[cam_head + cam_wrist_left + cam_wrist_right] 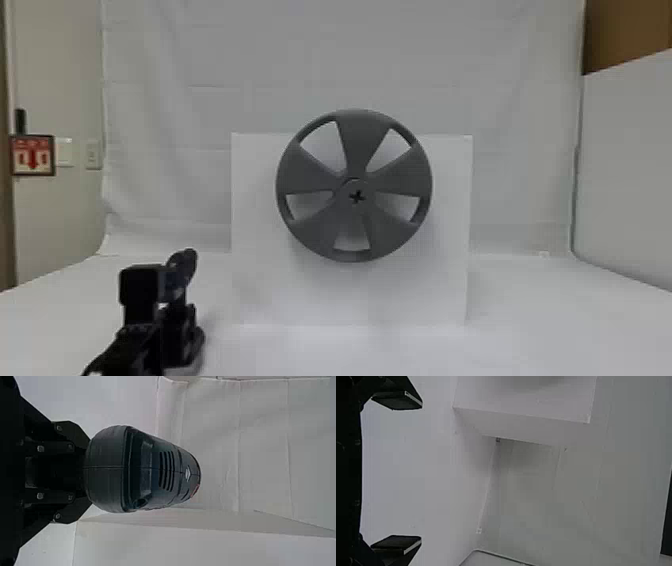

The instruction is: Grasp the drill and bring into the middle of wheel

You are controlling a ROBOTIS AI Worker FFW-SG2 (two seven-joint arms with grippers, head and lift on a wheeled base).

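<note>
In the head view, the left hand point(175, 325) is coming in from the bottom edge, over on the left side, and it is holding the drill point(176, 282). The drill is black and dark blue, and it is standing about upright in the hand. It is sitting lower than the wheel point(361, 132) and off to the left, so it is staying well apart from the wheel's middle. I cannot tell if its bottom is touching the white worktop point(525, 310). The big round gray wheel is facing the head camera on the front of a white stand point(257, 285), and its middle is showing a little dark cross-shaped hole. A white cloth point(400, 60) is hanging behind it all. Past the cloth on the left, a red and white sign point(32, 156) is hanging on the wall. In the left wrist view, the drill is turning its back end to the camera, with dark slots showing. The left hand point(85, 471) is closing around it, with one finger point(71, 434) on each side. In the right wrist view, the right hand point(420, 471) is holding nothing, and its two flat fingers are standing wide apart. Part of the white stand is showing past them.
</note>
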